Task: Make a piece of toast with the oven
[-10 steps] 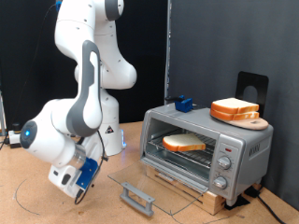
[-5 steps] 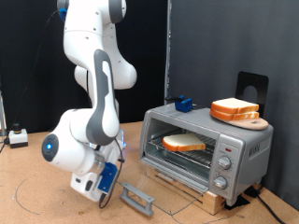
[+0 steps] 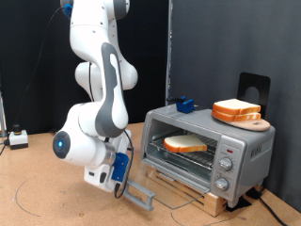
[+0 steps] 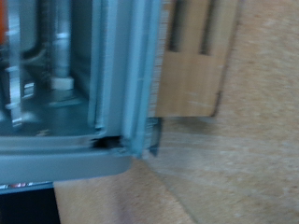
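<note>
The silver oven (image 3: 240, 151) stands at the exterior view's right with its glass door (image 3: 158, 185) folded down almost flat. The piece of toast (image 3: 185, 144) lies on the wire rack inside. My gripper (image 3: 119, 185) hangs low over the table, right beside the door's grey bar handle (image 3: 139, 196), on its left. No picture shows anything between the fingers. The wrist view is blurred and close. It shows the grey edge of the open door (image 4: 121, 93) and the wooden base (image 4: 192, 56) under the oven. My fingers do not show there.
A stack of like bread slices (image 3: 236, 111) sits on a wooden board on the oven's top. A blue object (image 3: 184, 104) lies on the oven's top, toward the back. A black stand (image 3: 252, 87) rises at the back right. A white device (image 3: 17, 139) sits at the far left.
My arm has swung to the exterior view's right, carrying the gripper from the open table to the handle of the lowered door. The oven, toast and bread stack have not moved.
</note>
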You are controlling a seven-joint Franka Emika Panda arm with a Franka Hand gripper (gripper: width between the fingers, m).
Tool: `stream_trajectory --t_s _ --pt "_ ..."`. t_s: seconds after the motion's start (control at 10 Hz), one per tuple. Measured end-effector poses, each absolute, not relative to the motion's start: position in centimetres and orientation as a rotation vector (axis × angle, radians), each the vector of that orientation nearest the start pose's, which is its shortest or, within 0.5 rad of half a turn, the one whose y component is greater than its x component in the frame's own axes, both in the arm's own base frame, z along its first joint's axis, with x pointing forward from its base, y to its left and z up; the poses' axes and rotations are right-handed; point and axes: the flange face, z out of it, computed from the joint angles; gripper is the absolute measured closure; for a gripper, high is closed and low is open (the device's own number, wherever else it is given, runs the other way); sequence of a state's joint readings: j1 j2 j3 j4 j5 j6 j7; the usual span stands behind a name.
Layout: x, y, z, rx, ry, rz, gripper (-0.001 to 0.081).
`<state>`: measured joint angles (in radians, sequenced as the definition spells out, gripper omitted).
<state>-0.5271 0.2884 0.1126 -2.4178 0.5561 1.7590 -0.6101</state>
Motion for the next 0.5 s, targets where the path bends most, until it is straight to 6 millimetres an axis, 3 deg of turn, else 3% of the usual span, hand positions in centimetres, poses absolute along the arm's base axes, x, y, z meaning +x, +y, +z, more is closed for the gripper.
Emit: stream_trajectory --t_s 0.5 --pt "36.3 -10.3 22.4 -2.086 0.107 0.698 -0.0004"
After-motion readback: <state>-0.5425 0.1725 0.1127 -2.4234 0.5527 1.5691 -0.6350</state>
